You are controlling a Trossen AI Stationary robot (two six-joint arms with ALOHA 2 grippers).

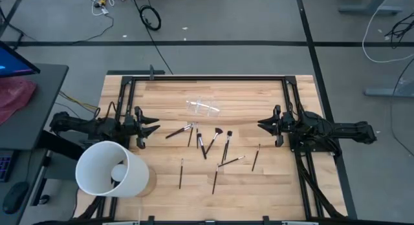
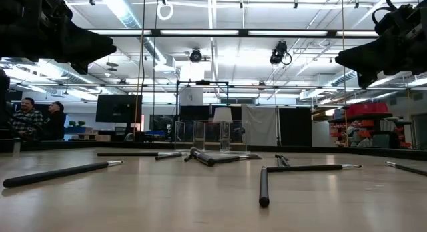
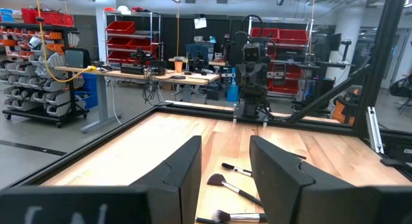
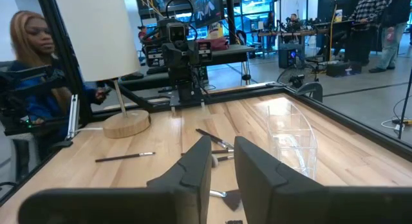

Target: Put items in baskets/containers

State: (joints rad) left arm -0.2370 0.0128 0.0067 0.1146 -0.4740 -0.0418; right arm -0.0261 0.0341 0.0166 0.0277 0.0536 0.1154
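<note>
Several thin dark makeup brushes [image 1: 207, 144] lie flat and scattered on the middle of the wooden table, also in the low view [image 2: 303, 169]. Some have silvery ferrules and small bristle heads [image 3: 215, 180]. A small clear plastic holder [image 1: 204, 108] rests on the wood just beyond them, toward the far edge [image 4: 293, 137]. My left gripper [image 1: 155, 127] hovers level at the table's left side, open, with nothing between its fingers [image 3: 225, 143]. My right gripper [image 1: 262, 125] hovers level at the right side, facing it, with a narrow gap and nothing in it [image 4: 222, 141].
A large white cylinder [image 1: 110, 168] on a round wooden base stands at the near left corner. Black frame rails [image 1: 207, 76] run along the table's far edge and sides. A seated person [image 4: 32, 69] shows beyond the table's left side. Bare wood lies near the front edge.
</note>
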